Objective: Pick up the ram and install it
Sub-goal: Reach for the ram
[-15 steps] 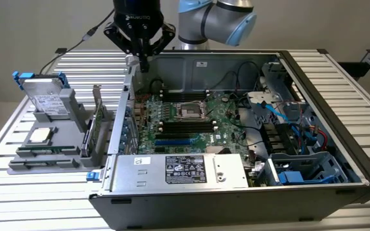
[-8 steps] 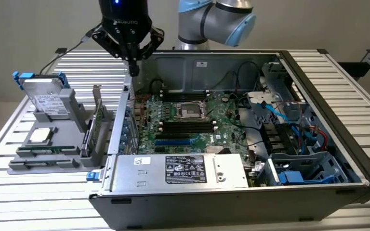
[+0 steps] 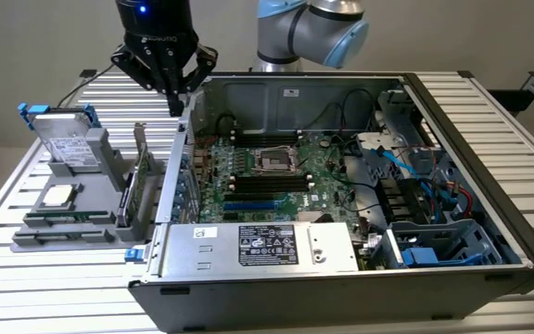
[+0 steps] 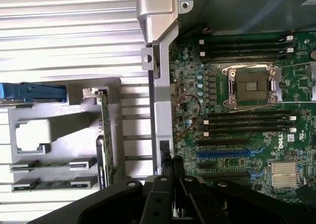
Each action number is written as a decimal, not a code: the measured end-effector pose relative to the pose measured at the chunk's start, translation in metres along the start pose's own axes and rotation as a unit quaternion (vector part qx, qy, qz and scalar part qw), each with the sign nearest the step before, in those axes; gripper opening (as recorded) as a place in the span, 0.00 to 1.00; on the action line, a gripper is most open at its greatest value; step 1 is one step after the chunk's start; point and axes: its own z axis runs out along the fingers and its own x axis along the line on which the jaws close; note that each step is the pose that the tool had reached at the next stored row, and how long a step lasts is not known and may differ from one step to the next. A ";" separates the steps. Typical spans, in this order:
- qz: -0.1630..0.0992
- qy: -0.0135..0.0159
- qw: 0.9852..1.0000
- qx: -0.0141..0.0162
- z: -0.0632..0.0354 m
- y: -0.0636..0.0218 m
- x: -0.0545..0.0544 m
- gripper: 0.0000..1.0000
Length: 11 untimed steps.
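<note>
- Step in hand: pick-up, not yet made. The ram (image 3: 63,217) sits edge-up in a clip slot near the front of the grey holder (image 3: 26,245), outside the computer, toward the exterior view's left.
- The gripper (image 3: 176,106) hangs over the top rim of the case wall (image 3: 179,160), between holder and motherboard. Its fingers (image 4: 166,168) are drawn close together, and I see nothing between them.
- Judgement: task early. The black memory slots (image 3: 265,182) beside the processor socket (image 3: 274,160) look unfilled.
- A grasp calls for spread fingers, a position square over the stick, pads on its two flat faces, and a straight vertical lift out of the clips.
- Edges near the stick: the upright expansion card (image 3: 140,167) stands between it and the case wall, taller than the stick, so a low sideways approach from the case side looks blocked. The silver processor chip (image 3: 58,197) lies just behind it, and the hard drive (image 3: 67,149) stands further back.
- Open room: above the holder is free, so approach from overhead looks cleanest. The slatted table (image 3: 26,278) in front of the holder is bare.
- Inside the case: the slots lie open from above. Some cables run close beside them, others lie toward the exterior view's right, and the power supply (image 3: 258,247) sits along the near edge.
- Risk, judged: a carried stick clipping the wall rim.
</note>
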 end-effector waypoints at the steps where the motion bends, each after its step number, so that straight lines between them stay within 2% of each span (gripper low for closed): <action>1: 0.000 0.000 1.000 0.000 0.0003 -0.0013 0.004 0.10; 11: 0.000 0.000 1.000 0.000 0.0044 -0.0170 0.048 0.10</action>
